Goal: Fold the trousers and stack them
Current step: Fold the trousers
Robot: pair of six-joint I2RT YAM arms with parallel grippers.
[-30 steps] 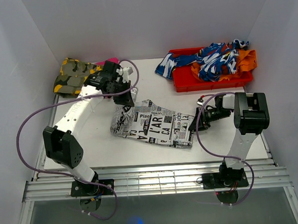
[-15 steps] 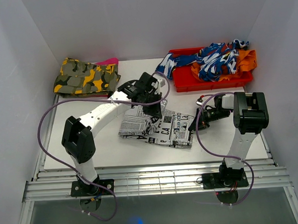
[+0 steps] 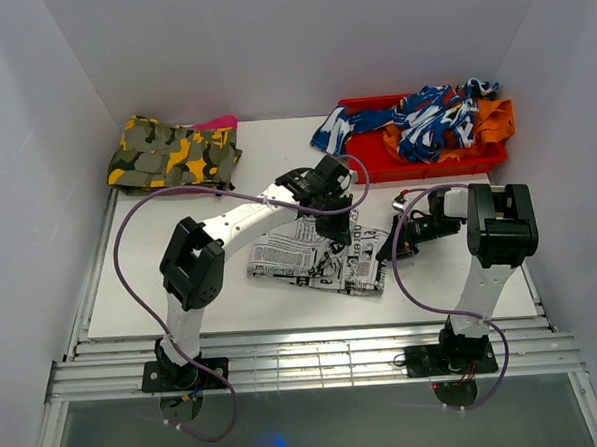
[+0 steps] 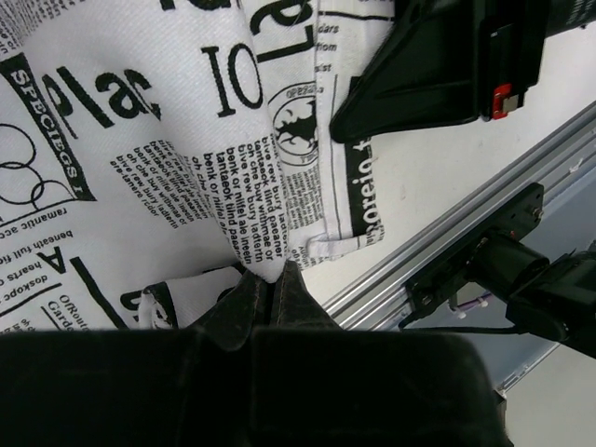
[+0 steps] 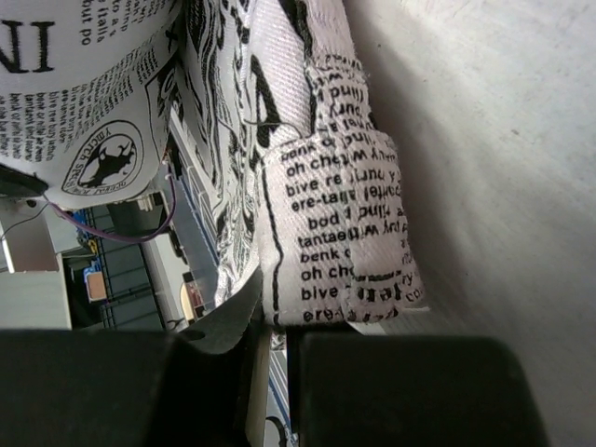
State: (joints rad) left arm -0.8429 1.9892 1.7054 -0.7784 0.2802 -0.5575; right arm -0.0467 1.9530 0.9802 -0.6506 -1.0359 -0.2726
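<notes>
On the table (image 3: 275, 155), trousers (image 3: 315, 261): one pair

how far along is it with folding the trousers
Partway. The trousers already lie doubled into a short bundle. In hand: the left gripper pinches a raised fold, and the right gripper clamps the edge on its side. Left to do: lay that fold flat, then stack; the bundle lies apart from the folded camouflage garment.

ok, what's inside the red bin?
A blue-and-white patterned garment and an orange cloth are heaped in the red bin, with the blue one spilling over its rim. Whatever lies beneath them is covered.
</notes>
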